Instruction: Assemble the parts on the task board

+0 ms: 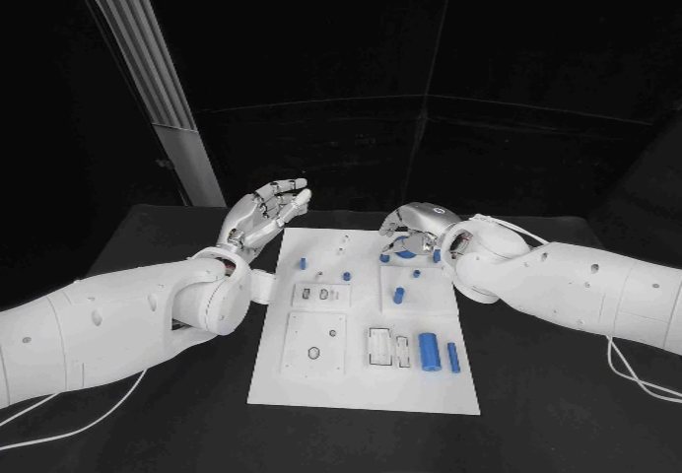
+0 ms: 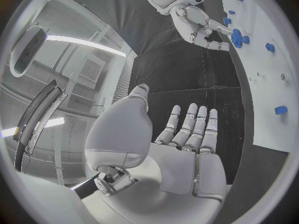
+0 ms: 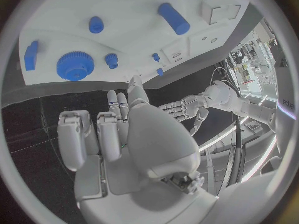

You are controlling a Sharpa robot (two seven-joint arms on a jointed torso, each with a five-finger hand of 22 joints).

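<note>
Task board (image 1: pixel 363 379): white, smooth, matt plate, plastic by its look. Parts: blue plastic, smooth; toothed gear (image 3: pixel 74 65) with ridged rim; cylinder (image 1: pixel 428 348) slightly glossy. Table (image 1: pixel 569 414): black, matt. Left hand (image 1: pixel 266 214) and right hand (image 1: pixel 414 229): mostly white, with silver metal finger joints. Arm shells: glossy white plastic.

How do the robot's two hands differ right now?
The left hand is raised beside the board with fingers spread, palm open. The right hand reaches over the board's far edge with fingers curled down by the blue gear. Whether it touches the gear is unclear. Both are mostly white, on white arms.
</note>
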